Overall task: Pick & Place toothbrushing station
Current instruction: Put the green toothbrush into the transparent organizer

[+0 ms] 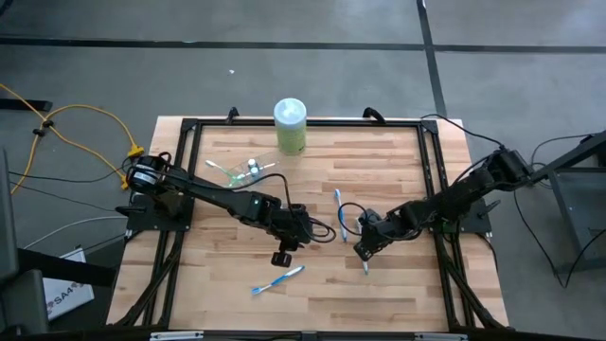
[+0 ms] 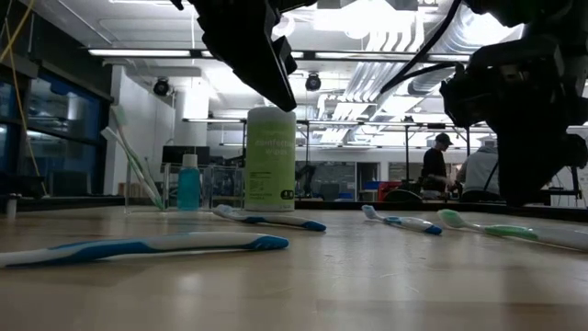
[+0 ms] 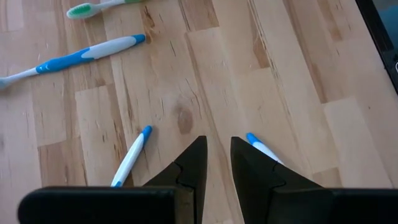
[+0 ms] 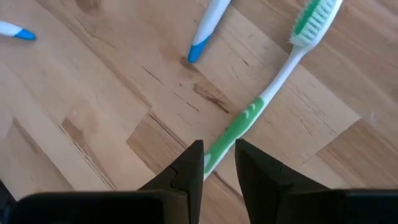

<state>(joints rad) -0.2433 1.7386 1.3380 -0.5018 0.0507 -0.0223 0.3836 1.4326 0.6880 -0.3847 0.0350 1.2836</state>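
A small clear cup point(image 1: 248, 170) stands at the table's far left with two toothbrushes point(image 2: 129, 156) leaning in it. Several more lie flat: a blue one point(image 1: 277, 279) near the front edge, a blue one point(image 1: 339, 213) at mid-table, and a green one point(image 4: 267, 93). My left gripper point(image 3: 218, 155) hovers at mid-table point(image 1: 284, 248), its fingers a narrow gap apart and empty, with a blue-tipped handle point(image 3: 130, 155) on either side. My right gripper point(image 4: 219, 158) stands low over the green toothbrush's handle end, one finger on each side, with wood showing beside the handle.
A tall canister with a pale green lid point(image 1: 290, 125) stands at the table's far edge. A black frame point(image 1: 189, 189) borders the wooden top. Both arms' cables loop in the air beside the grippers. People sit in the room behind point(image 2: 441, 161).
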